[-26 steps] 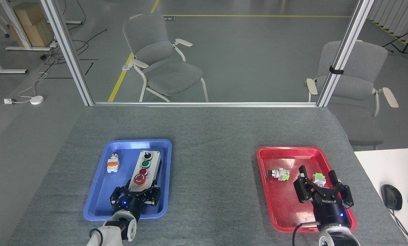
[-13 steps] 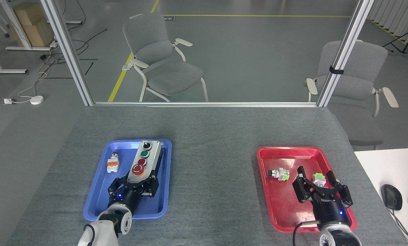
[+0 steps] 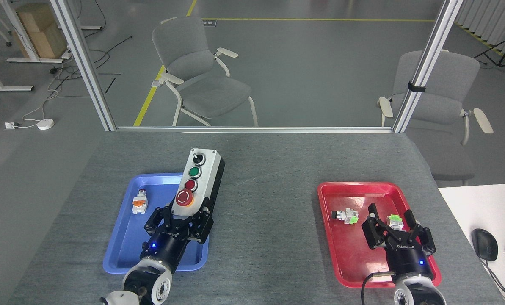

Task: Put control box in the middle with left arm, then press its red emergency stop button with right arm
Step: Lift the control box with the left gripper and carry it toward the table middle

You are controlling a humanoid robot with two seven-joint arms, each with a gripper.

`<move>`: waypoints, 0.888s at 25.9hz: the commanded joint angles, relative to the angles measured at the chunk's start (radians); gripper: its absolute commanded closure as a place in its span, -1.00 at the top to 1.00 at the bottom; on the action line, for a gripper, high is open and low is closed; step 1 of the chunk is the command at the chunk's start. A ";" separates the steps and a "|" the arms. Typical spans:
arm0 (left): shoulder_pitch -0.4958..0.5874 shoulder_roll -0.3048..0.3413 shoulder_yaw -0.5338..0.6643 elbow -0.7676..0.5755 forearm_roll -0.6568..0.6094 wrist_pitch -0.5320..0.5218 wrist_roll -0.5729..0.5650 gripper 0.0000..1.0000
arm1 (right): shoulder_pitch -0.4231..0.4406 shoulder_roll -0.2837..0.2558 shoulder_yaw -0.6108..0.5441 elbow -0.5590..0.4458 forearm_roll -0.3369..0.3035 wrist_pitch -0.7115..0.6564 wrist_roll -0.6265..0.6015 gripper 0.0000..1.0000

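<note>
One end only of oblong light-grey control box (image 3: 199, 180) pinched by left tool (image 3: 179, 223); long overhang, could swing, slip. Right tool (image 3: 394, 225) spread open, empty.

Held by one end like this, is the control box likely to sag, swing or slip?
The control box looks rigid, so sagging seems unlikely. The left gripper clamps only its near end, so the long overhang may pivot or droop. Its smooth casing could slip.

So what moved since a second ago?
The left gripper, shut on the control box, lifted it out of the blue tray, up and toward the right. The right gripper stayed open over the red tray; the loose button parts stayed put.
</note>
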 commanded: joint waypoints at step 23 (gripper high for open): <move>-0.211 -0.186 -0.333 0.488 -0.146 0.056 -0.069 -1.00 | -0.042 -0.004 -0.002 0.003 -0.042 -0.005 -0.001 0.97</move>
